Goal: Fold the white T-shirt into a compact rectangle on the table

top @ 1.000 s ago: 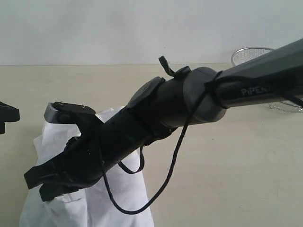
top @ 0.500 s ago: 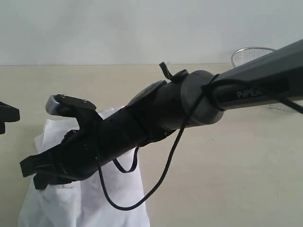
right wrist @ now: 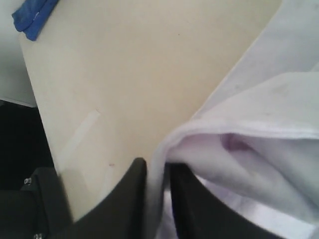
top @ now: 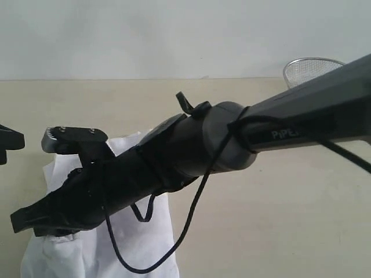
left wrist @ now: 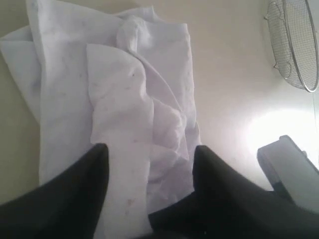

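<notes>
- The left edge of the white T-shirt [right wrist: 259,149] is pinched in the narrow jaws of the right gripper [right wrist: 157,184].
- The left gripper [left wrist: 149,152] is held off to the left of it, jaws apart.

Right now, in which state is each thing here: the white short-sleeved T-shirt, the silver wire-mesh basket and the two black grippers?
White short-sleeved T-shirt: partly folded, rumpled, lying on the pale beige table.
Silver wire-mesh basket: on the table, apart from the shirt, looks empty.
Left gripper: open to the left of the shirt, holding nothing.
Right gripper: jaws nearly together, with the shirt's edge between them.
</notes>
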Available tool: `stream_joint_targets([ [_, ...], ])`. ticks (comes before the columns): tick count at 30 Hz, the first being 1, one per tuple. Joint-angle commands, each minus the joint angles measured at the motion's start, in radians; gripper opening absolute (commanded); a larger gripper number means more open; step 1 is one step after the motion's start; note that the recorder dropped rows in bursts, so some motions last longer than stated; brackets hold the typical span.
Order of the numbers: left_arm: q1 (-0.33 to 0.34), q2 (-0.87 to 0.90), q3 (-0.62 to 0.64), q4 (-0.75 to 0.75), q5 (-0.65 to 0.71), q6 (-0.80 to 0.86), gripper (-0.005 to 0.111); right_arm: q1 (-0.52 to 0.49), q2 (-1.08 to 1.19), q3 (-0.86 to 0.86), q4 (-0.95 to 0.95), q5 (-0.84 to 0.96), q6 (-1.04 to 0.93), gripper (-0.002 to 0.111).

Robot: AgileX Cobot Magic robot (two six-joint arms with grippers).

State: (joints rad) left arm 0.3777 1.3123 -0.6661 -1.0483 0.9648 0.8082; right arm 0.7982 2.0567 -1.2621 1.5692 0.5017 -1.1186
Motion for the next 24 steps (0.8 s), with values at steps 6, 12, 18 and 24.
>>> stream_joint_targets([
  [6,-0.003,0.000,0.003,-0.008,0.026,0.005,0.049,0.001,0.013,-0.045,0.010,0.032,-0.024,0.072],
  [12,-0.003,0.000,0.003,-0.008,0.038,0.005,0.049,0.001,0.003,-0.089,0.006,0.056,-0.017,0.057],
  [18,-0.003,-0.003,0.001,-0.008,0.044,0.005,0.049,-0.001,-0.023,-0.089,-0.034,0.051,0.008,0.056],
  [24,-0.003,-0.003,-0.039,-0.008,0.101,0.005,0.049,-0.001,-0.111,-0.087,-0.163,-0.018,0.040,0.018],
])
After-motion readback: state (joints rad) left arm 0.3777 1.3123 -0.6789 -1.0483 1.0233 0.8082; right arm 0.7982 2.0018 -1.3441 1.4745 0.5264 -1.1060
